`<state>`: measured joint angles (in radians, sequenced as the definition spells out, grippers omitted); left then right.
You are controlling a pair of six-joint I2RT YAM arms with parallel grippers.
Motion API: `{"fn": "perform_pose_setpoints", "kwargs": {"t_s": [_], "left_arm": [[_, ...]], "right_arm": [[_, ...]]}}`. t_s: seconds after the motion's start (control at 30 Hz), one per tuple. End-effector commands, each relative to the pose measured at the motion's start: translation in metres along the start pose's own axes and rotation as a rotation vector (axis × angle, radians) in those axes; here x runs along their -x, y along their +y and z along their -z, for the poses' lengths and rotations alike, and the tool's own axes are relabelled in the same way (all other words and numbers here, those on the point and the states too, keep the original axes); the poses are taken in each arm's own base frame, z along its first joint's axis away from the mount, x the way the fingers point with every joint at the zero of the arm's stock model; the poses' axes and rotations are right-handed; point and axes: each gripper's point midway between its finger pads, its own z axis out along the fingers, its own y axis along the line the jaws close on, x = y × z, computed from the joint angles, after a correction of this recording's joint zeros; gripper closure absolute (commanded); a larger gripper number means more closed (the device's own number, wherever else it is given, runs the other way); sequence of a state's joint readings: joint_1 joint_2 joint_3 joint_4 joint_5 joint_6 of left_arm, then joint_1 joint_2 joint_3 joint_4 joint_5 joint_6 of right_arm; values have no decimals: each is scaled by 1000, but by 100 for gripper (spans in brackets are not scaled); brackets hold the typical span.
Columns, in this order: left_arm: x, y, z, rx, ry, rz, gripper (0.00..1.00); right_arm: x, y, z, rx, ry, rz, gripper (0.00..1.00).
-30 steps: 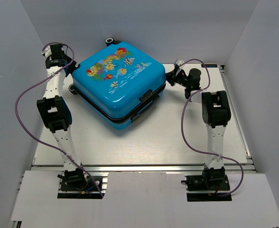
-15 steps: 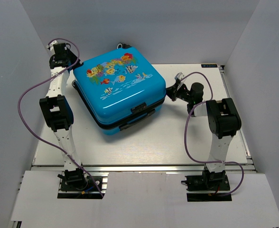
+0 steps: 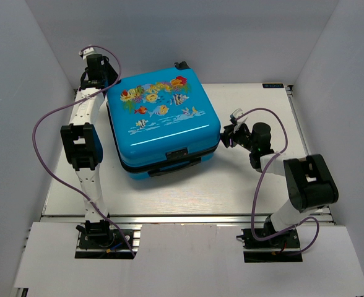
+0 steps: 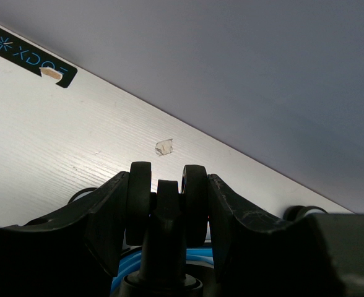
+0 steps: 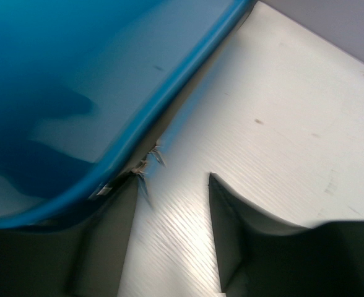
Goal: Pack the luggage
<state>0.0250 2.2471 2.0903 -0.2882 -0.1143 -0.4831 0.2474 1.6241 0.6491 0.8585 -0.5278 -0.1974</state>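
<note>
— Since the entry one second back, the luggage (image 3: pixel 163 124) had swung clockwise in the overhead view, and its handle (image 3: pixel 177 162) side faced the near edge. Both my arms had shifted with it.
— Position of the case?
— It lay flat and zipped shut on the counter (image 3: pixel 250 185), fish-print lid up, left of centre, between my two arms.
— Left pincer?
— My left pincer (image 4: pixel 168 178) sat at the far left corner, closed around a black twin wheel (image 4: pixel 138 198). The fingers (image 4: pixel 108 216) pressed the wheel's outer faces with no gap visible.
— Right pincer?
— My right pincer (image 5: pixel 173 178) was spread, low at the case's right edge. One finger lay by the underside of the blue shell's rim; the other stood clear over bare counter. Nothing was held between them.
— Contact confirmed?
— The wrist view was blurred at the rim. Touching or just beside, I could not tell.
</note>
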Motion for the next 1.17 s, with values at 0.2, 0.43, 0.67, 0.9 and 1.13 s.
{"fn": "perform_pose_setpoints", "kwargs": {"t_s": [0.2, 0.43, 0.67, 0.9, 1.13], "left_arm": [[-58, -43, 111, 145, 200, -134, 2], [34, -16, 213, 315, 69, -122, 2], [63, 7, 303, 322, -3, -63, 2], [44, 56, 351, 478, 15, -74, 2], [36, 58, 348, 478, 19, -53, 2]], "right_arm": [[146, 8, 50, -253, -382, 20, 11], [150, -65, 130, -835, -284, -287, 11], [168, -85, 177, -1080, -93, -320, 11], [154, -83, 198, -1154, -114, -370, 11], [161, -82, 197, -1139, -139, -369, 11]]}}
